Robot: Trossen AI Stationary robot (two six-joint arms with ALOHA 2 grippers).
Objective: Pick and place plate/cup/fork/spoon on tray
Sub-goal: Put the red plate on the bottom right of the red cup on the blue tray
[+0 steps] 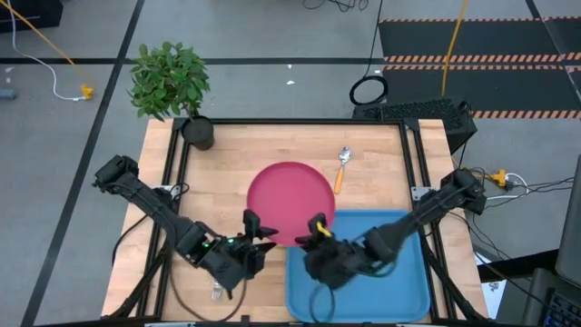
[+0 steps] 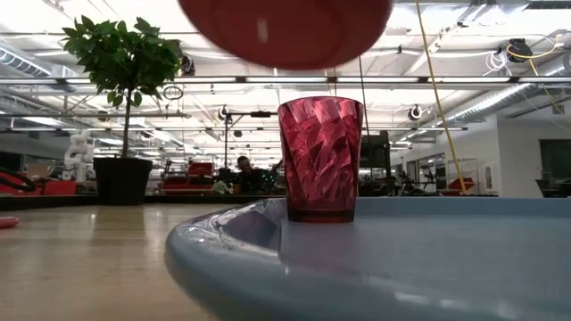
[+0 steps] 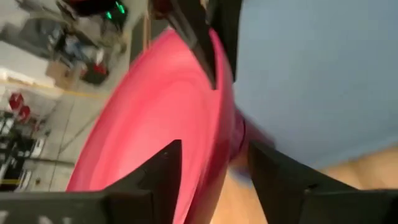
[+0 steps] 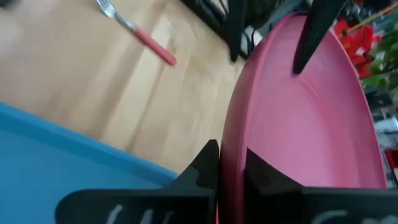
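Plastic is what the plate (image 1: 291,203) appears to be made of, so it is probably light and stiff but slick at its thin rim, which is the only place a claw can bite it. Only the right arm is gripping it there: the left claw (image 1: 251,226) is letting go of the rim on its side, and the right claw (image 1: 317,227) is clamping the opposite edge, with the plate hanging above the tabletop (image 1: 236,150) at the corner of the tray (image 1: 413,289).

The low view is showing the cup (image 2: 320,159) standing upright on the tray, which the high view is hiding beneath the plate. The right wrist view is catching the fork (image 4: 135,30) lying on bare wood. Only the high view is showing the spoon (image 1: 341,167) beside the plate's far edge.
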